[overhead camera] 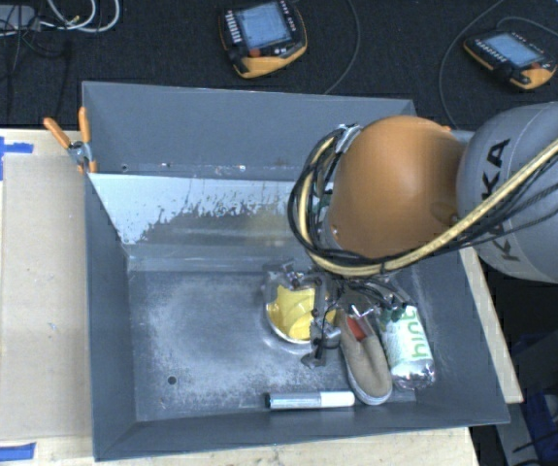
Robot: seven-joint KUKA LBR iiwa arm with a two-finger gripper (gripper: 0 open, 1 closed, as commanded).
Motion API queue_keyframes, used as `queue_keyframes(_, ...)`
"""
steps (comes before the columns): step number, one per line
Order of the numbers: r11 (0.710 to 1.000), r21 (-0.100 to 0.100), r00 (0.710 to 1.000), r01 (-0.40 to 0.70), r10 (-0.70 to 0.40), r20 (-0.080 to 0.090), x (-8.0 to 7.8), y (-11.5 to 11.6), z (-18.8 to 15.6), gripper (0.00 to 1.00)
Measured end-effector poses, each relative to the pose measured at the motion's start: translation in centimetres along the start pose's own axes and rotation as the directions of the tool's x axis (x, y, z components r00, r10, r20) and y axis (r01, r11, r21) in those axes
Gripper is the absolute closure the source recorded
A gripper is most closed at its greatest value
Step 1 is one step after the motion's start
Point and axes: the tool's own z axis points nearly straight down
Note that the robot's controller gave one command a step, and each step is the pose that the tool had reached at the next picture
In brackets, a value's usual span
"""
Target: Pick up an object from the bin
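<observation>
Your gripper [321, 338] sat at the right edge of the crumpled yellow wad [291, 311], right of centre in the grey metal bin [162, 338]. You couldn't tell whether it was spread or pinching.

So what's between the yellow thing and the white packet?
The pincer and a tan shoe-shaped thing lie there, seen in the camera view.

The grey KUKA arm [526, 197] reaches in from the right, its wrist bent steeply downward. A rounded orange cover [395, 187] caps the wrist, with a bundle of black and yellow cables [310, 197] looping around its left side and beneath it. Below the cover, the metal pincer [319, 343] points down, largely hidden by the wrist above it.
</observation>
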Motion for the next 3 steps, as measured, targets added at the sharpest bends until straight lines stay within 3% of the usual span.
queue_keyframes(1,0.999,0.0,0.999,0.044,-0.044,0.003,0.9,1.4,-2.8,0.0)
queue_keyframes(2,0.993,0.0,0.993,0.118,-0.118,0.005,1.3,0.1,-5.3,0.0)
queue_keyframes(3,0.984,0.001,0.984,0.18,-0.18,0.009,2.0,2.1,-8.0,0.0)
